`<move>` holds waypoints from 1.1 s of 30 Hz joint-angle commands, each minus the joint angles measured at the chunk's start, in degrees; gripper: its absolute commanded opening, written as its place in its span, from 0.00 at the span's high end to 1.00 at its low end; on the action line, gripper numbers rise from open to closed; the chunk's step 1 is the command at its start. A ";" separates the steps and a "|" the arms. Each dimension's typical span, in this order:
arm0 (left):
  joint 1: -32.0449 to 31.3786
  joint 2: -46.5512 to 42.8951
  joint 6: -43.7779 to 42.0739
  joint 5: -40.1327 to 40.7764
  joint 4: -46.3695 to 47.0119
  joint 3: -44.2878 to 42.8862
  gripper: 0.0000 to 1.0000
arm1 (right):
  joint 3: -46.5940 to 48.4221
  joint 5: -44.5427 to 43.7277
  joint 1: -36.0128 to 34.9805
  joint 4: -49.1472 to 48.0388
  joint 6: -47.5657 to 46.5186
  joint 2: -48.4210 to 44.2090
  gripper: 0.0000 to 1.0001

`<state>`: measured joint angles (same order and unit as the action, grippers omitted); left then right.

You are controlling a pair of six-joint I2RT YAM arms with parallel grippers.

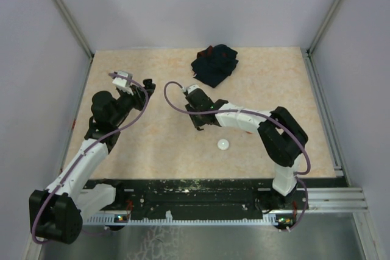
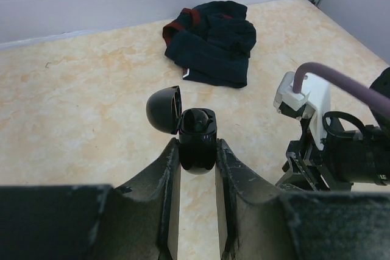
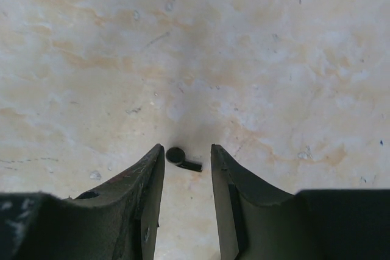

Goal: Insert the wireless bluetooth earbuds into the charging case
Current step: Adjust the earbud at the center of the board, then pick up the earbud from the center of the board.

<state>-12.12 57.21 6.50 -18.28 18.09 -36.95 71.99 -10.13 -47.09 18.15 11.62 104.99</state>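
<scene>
My left gripper [image 2: 197, 145] is shut on a black charging case [image 2: 197, 150] and holds it upright above the table. The case's round lid [image 2: 163, 109] is swung open to the left, and a dark shape lies in its well. My right gripper [image 3: 186, 148] is open and low over the table. A tiny black earbud [image 3: 181, 158] lies flat between its fingertips, close to the left finger [image 3: 149, 178]. In the top view the left gripper [image 1: 144, 86] is at mid-left and the right gripper [image 1: 198, 121] near the centre. Red or white earbuds are out of view.
A white round puck [image 1: 223, 144] lies on the table just right of the right gripper. A dark navy cloth [image 1: 214, 64] is bunched at the back; it also shows in the left wrist view [image 2: 211, 44]. The right arm's wrist [image 2: 317, 126] is close on the left gripper's right.
</scene>
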 commanded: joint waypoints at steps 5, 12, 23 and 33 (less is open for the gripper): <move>0.38 -0.61 0.62 -0.76 2.57 -0.67 1.00 | -1.69 -5.68 -2.26 -1.92 4.80 -1.92 0.64; 0.43 -0.70 0.59 -0.74 2.57 -0.67 1.00 | -1.45 -4.46 -3.18 -2.25 6.08 0.13 0.68; 0.43 -0.63 0.75 -1.04 2.61 -0.67 1.00 | -1.07 -4.91 -3.28 -1.64 6.74 2.35 0.71; 0.43 -0.69 0.86 -1.12 2.67 -0.65 1.00 | -0.98 -5.01 -3.28 -1.65 6.93 3.83 0.71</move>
<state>-12.12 57.21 6.66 -18.68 18.46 -36.95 69.82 -14.13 -49.89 18.33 17.87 108.53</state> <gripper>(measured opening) 0.299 0.294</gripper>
